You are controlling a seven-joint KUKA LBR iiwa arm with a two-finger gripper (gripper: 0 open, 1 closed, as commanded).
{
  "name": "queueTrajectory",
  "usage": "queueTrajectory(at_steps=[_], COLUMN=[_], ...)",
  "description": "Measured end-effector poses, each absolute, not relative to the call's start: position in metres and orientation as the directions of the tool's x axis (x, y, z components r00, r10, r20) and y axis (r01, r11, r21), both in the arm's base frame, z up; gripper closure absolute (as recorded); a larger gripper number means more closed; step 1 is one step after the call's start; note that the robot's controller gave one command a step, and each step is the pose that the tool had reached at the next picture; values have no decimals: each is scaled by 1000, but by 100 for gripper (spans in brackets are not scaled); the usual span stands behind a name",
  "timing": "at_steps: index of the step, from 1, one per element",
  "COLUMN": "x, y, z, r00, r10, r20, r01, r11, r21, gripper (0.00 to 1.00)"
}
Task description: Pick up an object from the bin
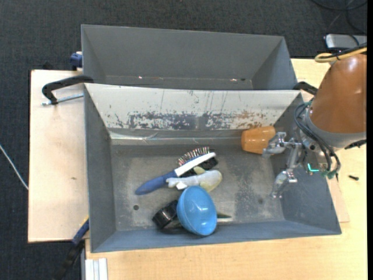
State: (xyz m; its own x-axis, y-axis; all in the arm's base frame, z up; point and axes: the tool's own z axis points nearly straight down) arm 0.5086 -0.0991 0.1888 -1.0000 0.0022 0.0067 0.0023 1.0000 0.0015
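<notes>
Beside the spread jaws, orange block (258, 139) lies left-right.

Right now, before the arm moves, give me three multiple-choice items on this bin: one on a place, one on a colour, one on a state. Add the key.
1. Where in the bin does the orange block lie?
A. by the back wall, right of the middle
B. in the front left corner
C. at the left wall

2. What colour is the brush handle?
A. red
B. blue
C. green

3. What does the tool hold?
A. the brush
B. the block
C. nothing

Key:
1 A, the block sits at the foot of the back wall, close to the tool.
2 B, the handle is blue, below a white head.
3 C, the tool is open over bare floor, with nothing in it.
</notes>
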Motion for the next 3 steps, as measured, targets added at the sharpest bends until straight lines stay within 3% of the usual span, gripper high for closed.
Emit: queueTrajectory(at_steps=[1,2,3], x=[530,523,523], y=[-18,31,31], z=[123,71,74], r00=[-949,-960,-960], r10=[317,281,280], r20=[6,-7,-4], r01=[317,281,280], r11=[949,960,960], r21=[4,0,3], gripper=[0,0,100])
